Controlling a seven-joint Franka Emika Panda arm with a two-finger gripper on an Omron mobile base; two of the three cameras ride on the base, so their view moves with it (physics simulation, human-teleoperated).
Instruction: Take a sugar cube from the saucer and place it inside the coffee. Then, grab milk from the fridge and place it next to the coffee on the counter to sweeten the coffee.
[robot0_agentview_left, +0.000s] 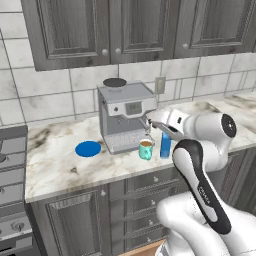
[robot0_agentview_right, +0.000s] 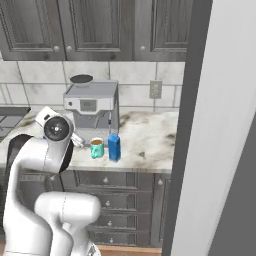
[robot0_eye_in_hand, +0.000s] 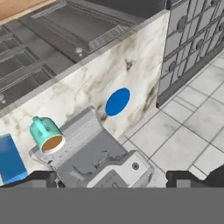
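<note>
Blue and tall, the gabled milk carton (robot0_agentview_left: 165, 144) stands on the white veined marble counter (robot0_agentview_left: 60, 165) just beside the teal mug of coffee (robot0_agentview_left: 145, 149), gripper (robot0_eye_in_hand: 111, 178) spread wide and empty, so the sensible finish is backing straight off without nudging either

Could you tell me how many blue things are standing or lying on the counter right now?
2: the saucer lies left of the espresso machine; the milk stands right of the coffee.
</note>
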